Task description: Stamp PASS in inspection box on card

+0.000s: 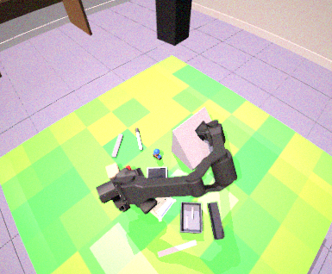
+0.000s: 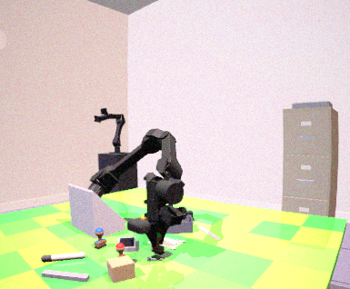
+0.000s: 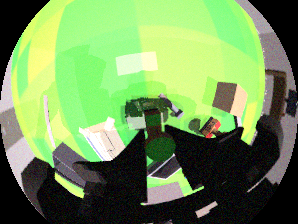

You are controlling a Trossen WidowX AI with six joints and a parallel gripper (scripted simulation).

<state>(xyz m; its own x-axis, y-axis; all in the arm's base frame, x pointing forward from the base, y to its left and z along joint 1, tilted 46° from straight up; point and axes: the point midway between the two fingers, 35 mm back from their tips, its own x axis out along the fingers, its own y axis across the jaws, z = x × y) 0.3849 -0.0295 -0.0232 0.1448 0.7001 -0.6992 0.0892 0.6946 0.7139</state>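
Observation:
My gripper (image 2: 157, 245) (image 3: 154, 129) is shut on a stamp with a dark green round knob (image 3: 160, 149), low over the mat; whether its base touches the mat I cannot tell. In the top view the arm hides the fingers. The white card (image 1: 166, 208) (image 2: 174, 243) (image 3: 106, 141) lies beside the gripper, partly covered by the arm. The ink pad (image 1: 157, 173) (image 2: 127, 243) (image 3: 167, 167) has a dark top in a pale case. A red-knobbed stamp (image 1: 128, 168) (image 2: 120, 247) and a blue-knobbed stamp (image 1: 157, 152) (image 2: 100, 236) stand apart. The print box is not readable.
A wooden block (image 1: 111, 171) (image 2: 121, 269) (image 3: 227, 97) stands by the red-knobbed stamp. A small grey item (image 3: 172, 106) lies close to the held stamp. A large pale wedge (image 1: 190, 140) (image 2: 84, 211), a marker (image 1: 139, 140) (image 2: 65, 256), a tray (image 1: 191, 232) and a black bar (image 1: 216, 221) lie around.

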